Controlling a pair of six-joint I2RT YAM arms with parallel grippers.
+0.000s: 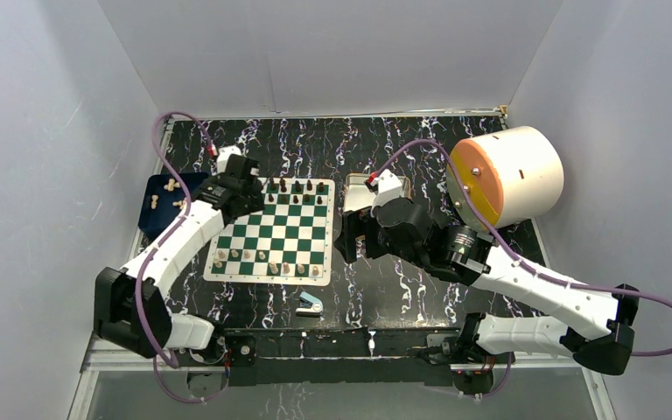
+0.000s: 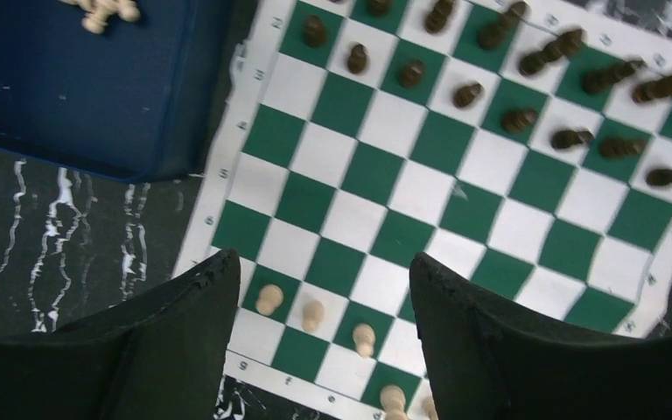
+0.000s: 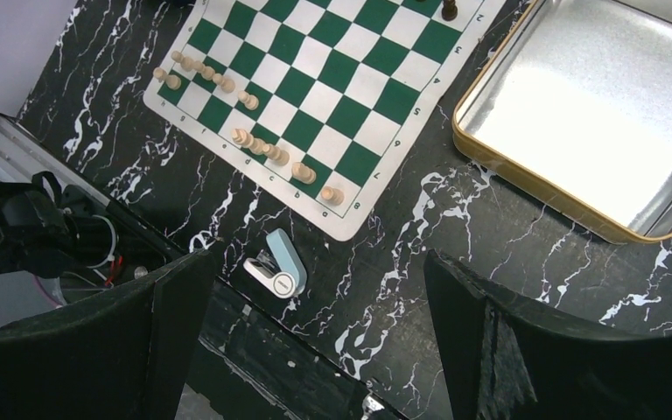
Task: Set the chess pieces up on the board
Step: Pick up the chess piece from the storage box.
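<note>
The green and white board [image 1: 271, 229] lies left of the table's middle. Dark chess pieces [image 1: 296, 186] stand in rows along its far edge, and pale ones [image 1: 267, 265] line the near edge. My left gripper [image 1: 241, 178] hovers over the board's far left corner. In the left wrist view that gripper [image 2: 324, 262] is open with nothing in it. Beneath it are the board [image 2: 420, 188], pale pieces [image 2: 313, 313] and dark pieces [image 2: 516, 118]. My right gripper [image 1: 350, 236] hangs right of the board. It is open and empty [image 3: 319, 258] above bare table, with the board [image 3: 332, 87] and pale pieces [image 3: 258, 144] beyond.
A dark blue tray [image 1: 159, 210] left of the board holds a few pale pieces [image 1: 171, 185]. An empty silver tin [image 3: 577, 122] sits right of the board. A small blue-and-white stapler-like object [image 1: 310, 304] lies near the front edge. A large cream cylinder [image 1: 507, 175] stands at back right.
</note>
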